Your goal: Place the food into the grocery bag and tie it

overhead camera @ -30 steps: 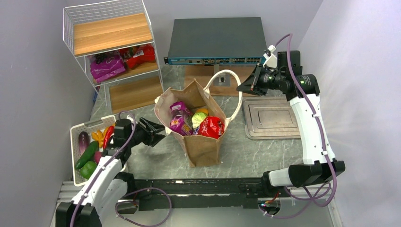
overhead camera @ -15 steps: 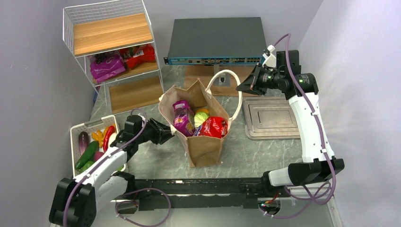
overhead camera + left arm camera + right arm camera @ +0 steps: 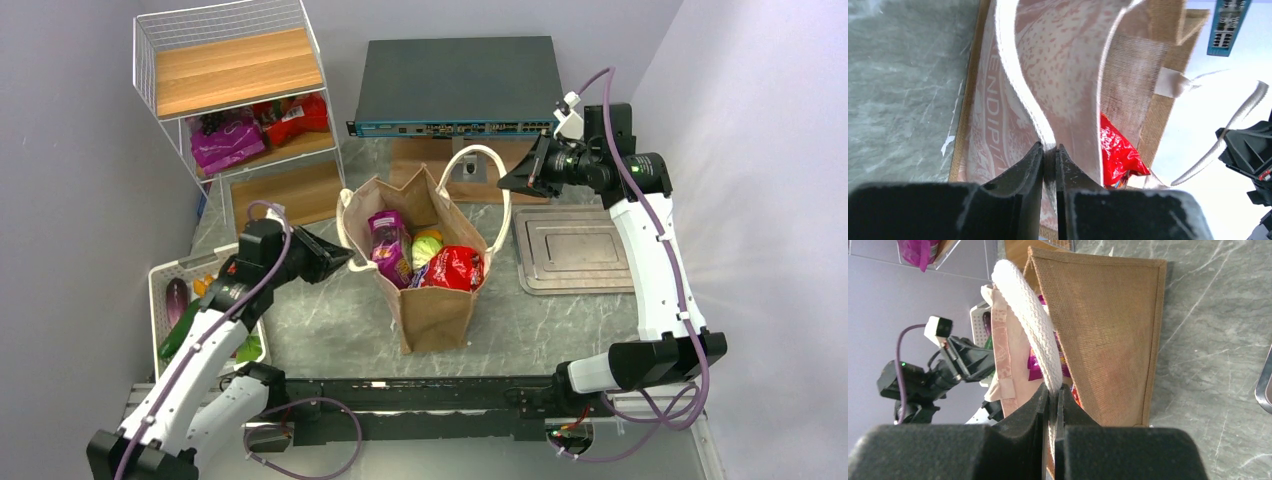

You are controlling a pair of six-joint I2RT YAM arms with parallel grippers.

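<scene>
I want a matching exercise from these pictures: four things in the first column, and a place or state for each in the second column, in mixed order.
Things
1. left gripper
2. red snack packet
3. metal tray
4. white basket

Places or states
A. lying flat, right of the grocery bag
B. shut on a cream handle
C. at the far left of the top view
D. inside the bag

Pairs: 1-B, 2-D, 3-A, 4-C

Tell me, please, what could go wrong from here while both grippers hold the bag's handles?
1. The left gripper and right gripper each pinch a cream handle only at their tips; a strap might slip out during tying.
2. The grocery bag stands free and open, with the red snack packet near its rim; uneven pulls could tip it and spill food.
</scene>
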